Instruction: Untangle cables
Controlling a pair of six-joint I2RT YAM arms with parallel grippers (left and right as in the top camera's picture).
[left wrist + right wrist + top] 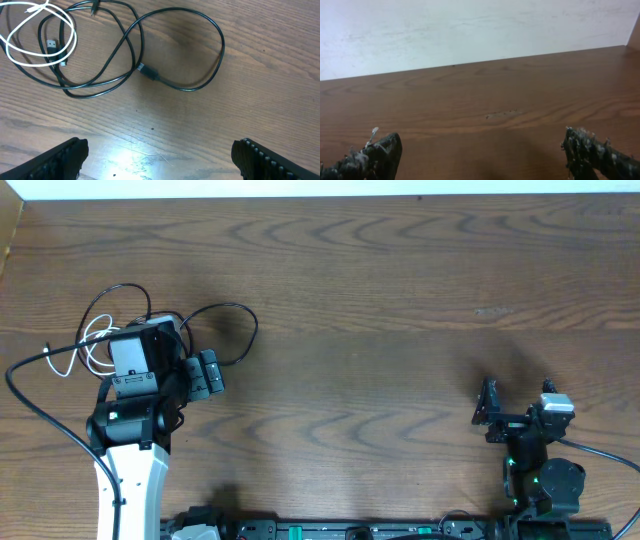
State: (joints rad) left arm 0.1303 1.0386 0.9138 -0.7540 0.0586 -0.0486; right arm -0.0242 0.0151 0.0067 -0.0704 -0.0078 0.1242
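The black cable (180,89) lies in loose loops on the wooden table, with a small black plug (148,73) on the table's left part. The white cable (30,62) is coiled at the far left and overlaps the black loops. In the overhead view the black cable (255,330) loops out to the right of my left arm and the white cable (88,340) shows to its left; the arm hides the rest. My left gripper (160,157) is open and empty, hovering just short of the cables; it also shows in the overhead view (205,372). My right gripper (487,412) is open and empty (482,152), far from both cables.
A thicker black robot wire (30,395) curves along the table at the far left beside my left arm. The white wall (470,30) runs behind the table's far edge. The arm bases (540,490) stand at the front edge.
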